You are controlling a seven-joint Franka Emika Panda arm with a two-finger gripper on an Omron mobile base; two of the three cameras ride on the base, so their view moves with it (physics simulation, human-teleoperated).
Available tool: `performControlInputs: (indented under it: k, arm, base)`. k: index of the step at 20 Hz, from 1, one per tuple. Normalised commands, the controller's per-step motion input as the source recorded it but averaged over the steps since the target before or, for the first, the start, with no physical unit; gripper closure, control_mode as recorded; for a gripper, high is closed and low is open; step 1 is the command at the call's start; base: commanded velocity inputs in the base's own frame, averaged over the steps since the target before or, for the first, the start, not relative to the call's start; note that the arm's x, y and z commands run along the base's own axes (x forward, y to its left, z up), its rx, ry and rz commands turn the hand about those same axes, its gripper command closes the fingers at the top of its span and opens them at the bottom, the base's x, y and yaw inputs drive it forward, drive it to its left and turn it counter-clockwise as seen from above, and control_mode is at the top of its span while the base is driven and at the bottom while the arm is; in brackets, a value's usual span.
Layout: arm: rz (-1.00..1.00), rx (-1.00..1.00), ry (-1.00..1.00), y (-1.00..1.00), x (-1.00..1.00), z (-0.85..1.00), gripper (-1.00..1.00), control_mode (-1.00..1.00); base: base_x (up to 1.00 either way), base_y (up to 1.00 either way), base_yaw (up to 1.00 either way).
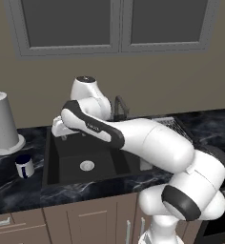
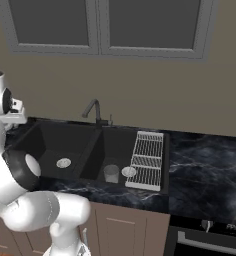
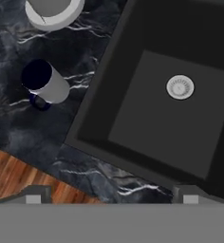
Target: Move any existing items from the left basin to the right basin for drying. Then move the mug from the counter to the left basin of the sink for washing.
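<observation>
Mug waiting left of sink

Tool (image 3: 109,193), jaws standing apart and holding nothing, is hovering over the left basin's (image 3: 147,114) near-left corner. White-and-blue mug (image 1: 24,166) is standing upright on the table (image 3: 52,128), beyond the basin's left rim; grey cup (image 2: 111,173) is sitting in the right basin (image 2: 117,150).

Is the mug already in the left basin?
No: the mug stands on the counter beside the left basin, which holds nothing but its drain.

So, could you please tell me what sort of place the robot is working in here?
A rendered home kitchen: a black double sink with a curved faucet, set in a marble-look counter over wooden cabinets, with a mug beside the basin.
</observation>
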Motion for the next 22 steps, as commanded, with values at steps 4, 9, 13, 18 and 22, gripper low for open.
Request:
performControlInputs:
  k: [4, 9, 13, 18, 22]
  arm:
    - [0.04, 0.00, 0.15, 0.63, -0.07, -0.05, -1.00, -1.00]
    - [0.04, 0.00, 0.16, 0.66, -0.03, -0.41, -1.00, -1.00]
    - [0.01, 0.00, 0.17, 0.55, 0.00, -0.32, -1.00, -1.00]
    - [0.00, 0.00, 0.12, 0.27, 0.00, -0.07, -1.00, -1.00]
    - [0.00, 0.00, 0.10, 0.20, 0.04, -0.22, -1.00, -1.00]
  base:
    - [0.00, 0.00, 0.00]
    - [0.00, 0.00, 0.00]
    - [0.00, 0.00, 0.00]
    - [0.00, 0.00, 0.00]
    - [0.00, 0.00, 0.00]
